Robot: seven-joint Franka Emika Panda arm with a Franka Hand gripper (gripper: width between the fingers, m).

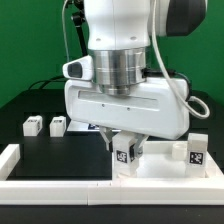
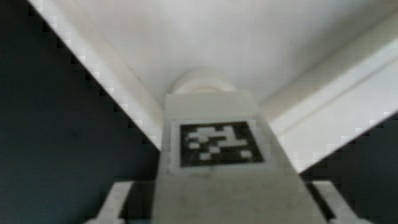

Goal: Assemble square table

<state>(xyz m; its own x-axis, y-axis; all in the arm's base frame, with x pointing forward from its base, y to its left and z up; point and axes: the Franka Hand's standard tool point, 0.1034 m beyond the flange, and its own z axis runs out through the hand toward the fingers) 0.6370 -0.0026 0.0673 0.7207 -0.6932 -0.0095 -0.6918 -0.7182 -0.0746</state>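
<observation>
The end effector (image 1: 122,146) is clenched on a tagged leg (image 2: 221,140), upright over the table top (image 1: 165,170) (apparently aligned for seating in its corner)

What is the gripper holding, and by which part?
A white table leg, pinched between the jaws on its two opposite sides, at the tagged end nearest the wrist.

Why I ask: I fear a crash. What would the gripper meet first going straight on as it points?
Probably the tabletop near its corner: the gripper points down at it, and the leg it holds would touch first. Depth is unclear.
</observation>
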